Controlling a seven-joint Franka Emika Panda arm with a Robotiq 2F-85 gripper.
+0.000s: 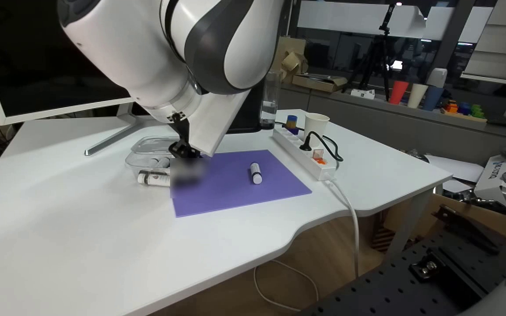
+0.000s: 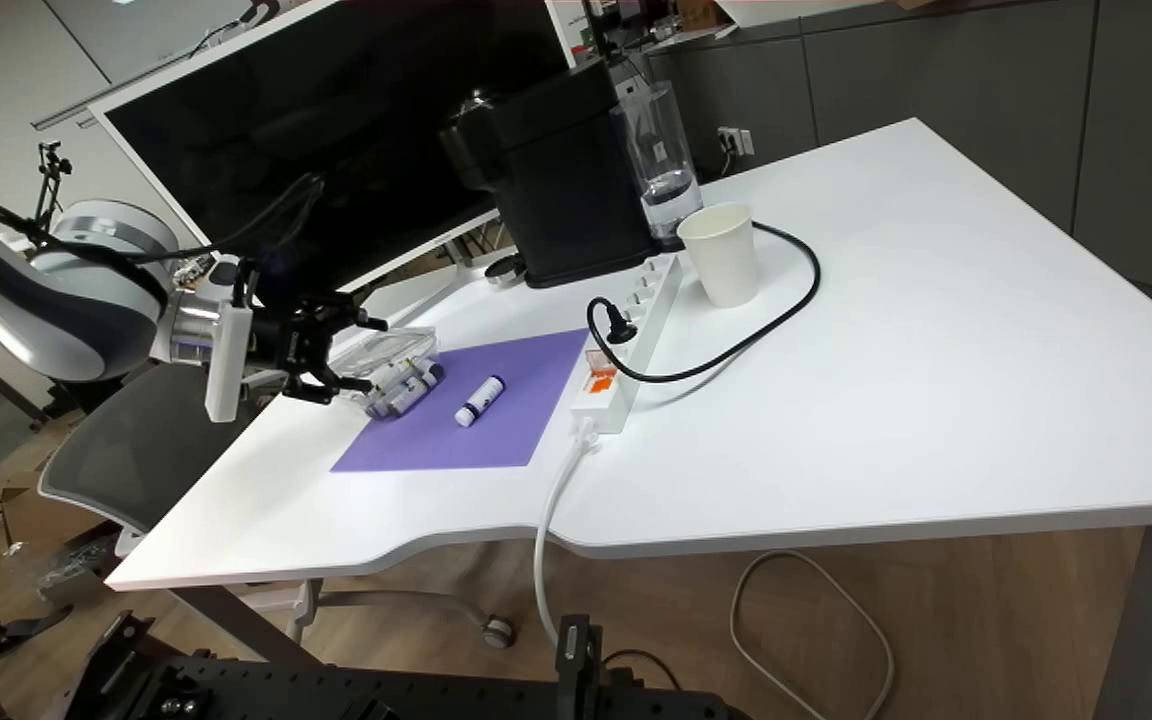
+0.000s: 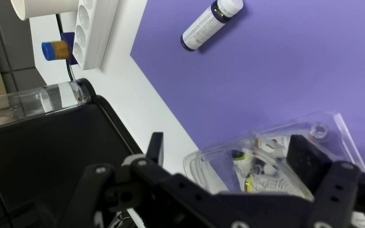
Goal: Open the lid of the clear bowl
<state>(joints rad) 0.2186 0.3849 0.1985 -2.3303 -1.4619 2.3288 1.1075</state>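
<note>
At the left in an exterior view the white arm [image 2: 86,335] reaches in over the desk [image 2: 886,400] and ends in the black gripper [image 2: 374,354]. Its jaws stand released, spread well apart; in the wrist view one side of them shows over clear plastic, though I cannot tell whether it touches, and in an exterior view a blurred patch hides their tips. Behind them stands a dark, white-framed monitor [image 2: 356,120]. Next comes the clear bowl [image 1: 142,161], standing at the edge of the purple mat [image 1: 235,193], with small white-labelled bottles [image 3: 269,183] showing through its plastic. The lid [image 1: 155,141], thin and faintly glinting, is at the top of the bowl; whether it sits flush or askew I cannot tell. Further right, another bottle [image 3: 203,30], white-capped, lies on its side on the mat, apart from the bowl. Behind the mat stands a black machine [image 2: 566,180], a transparent tank [image 2: 666,170] at its right. Beside the mat runs a white power strip [image 2: 643,335] with a black plug [image 2: 620,326] in it. Past that a white paper cup [image 2: 723,260] stands upright on the desk, just beside the strip, and a black cable [image 2: 661,380] curves from behind the cup round to the plug
</note>
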